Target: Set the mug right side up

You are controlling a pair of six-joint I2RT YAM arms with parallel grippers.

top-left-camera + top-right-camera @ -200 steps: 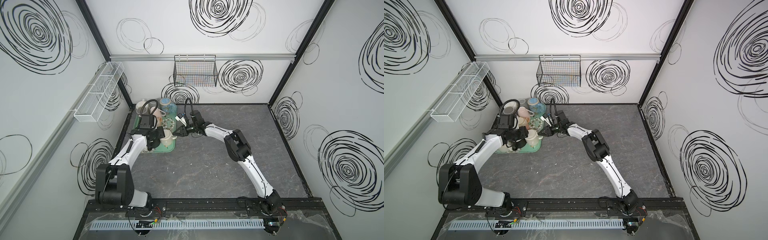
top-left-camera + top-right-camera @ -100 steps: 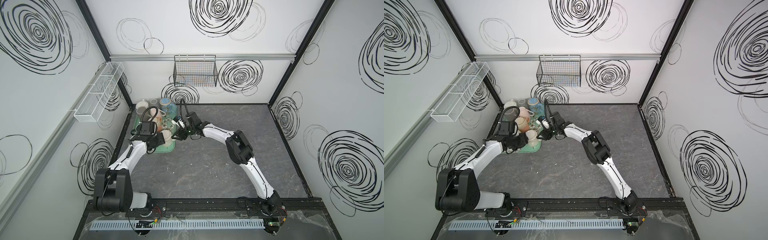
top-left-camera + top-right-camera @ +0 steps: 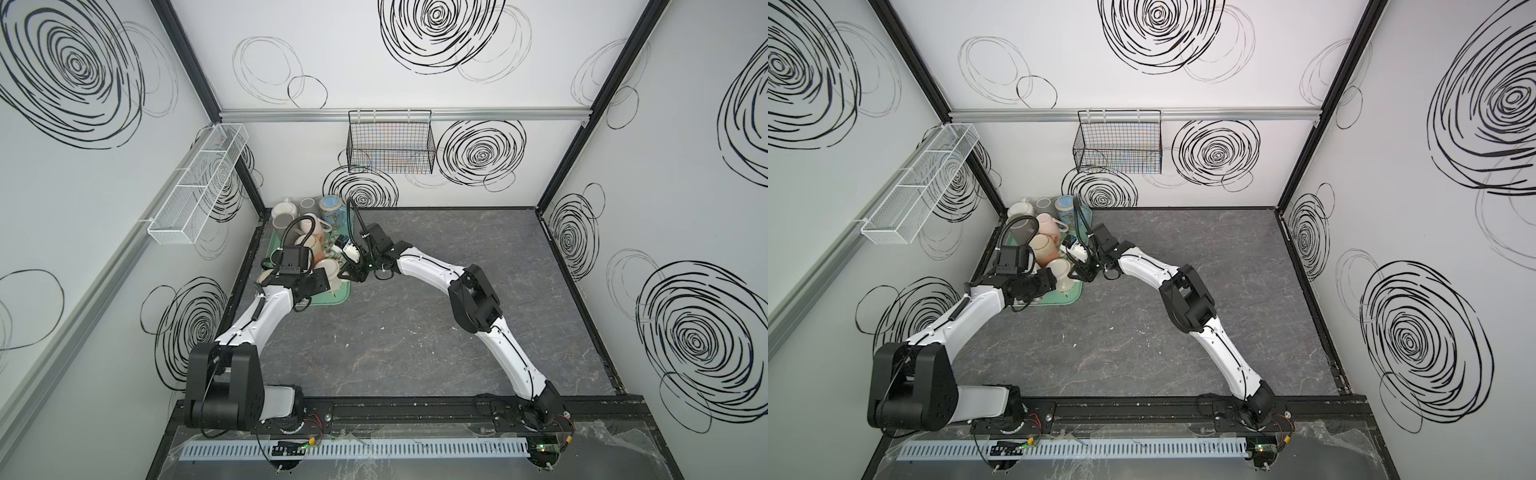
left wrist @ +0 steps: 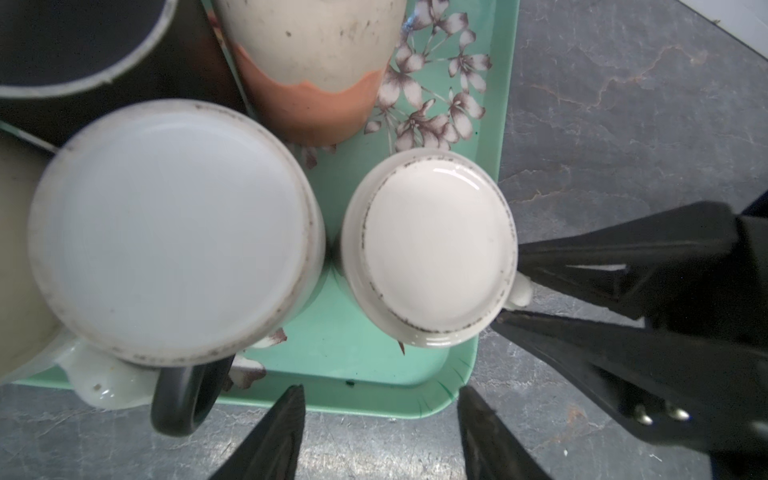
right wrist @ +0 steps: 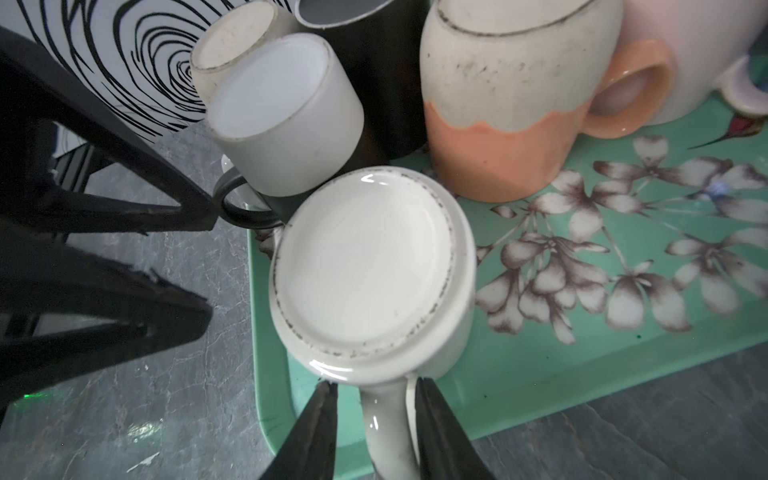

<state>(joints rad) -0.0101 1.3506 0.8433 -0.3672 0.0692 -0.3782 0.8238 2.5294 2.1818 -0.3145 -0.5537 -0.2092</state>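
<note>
We close the right fingers [image 5: 440, 436], narrowly straddling the handle [image 5: 388, 424] of the upside-down cream mug [image 5: 365, 266], squarely before lifting clear of neighbouring mugs [image 5: 286, 116]; left fingers [image 4: 274, 440] sit wide, empty.

The mug [image 5: 365, 270] stands on the tray's [image 5: 582, 374] near right corner, other mugs [image 5: 498, 104] behind

left arm [image 3: 266, 309] and right arm [image 3: 428, 270] reach forward, left fingers [image 4: 282, 436] wide, right fingers [image 5: 316, 436] narrowly parted.

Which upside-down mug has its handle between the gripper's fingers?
The small glossy cream mug at the tray corner: its handle sits inside the right gripper. The peach-banded mug has a free handle, and the bigger white mug isn't straddled.
</note>
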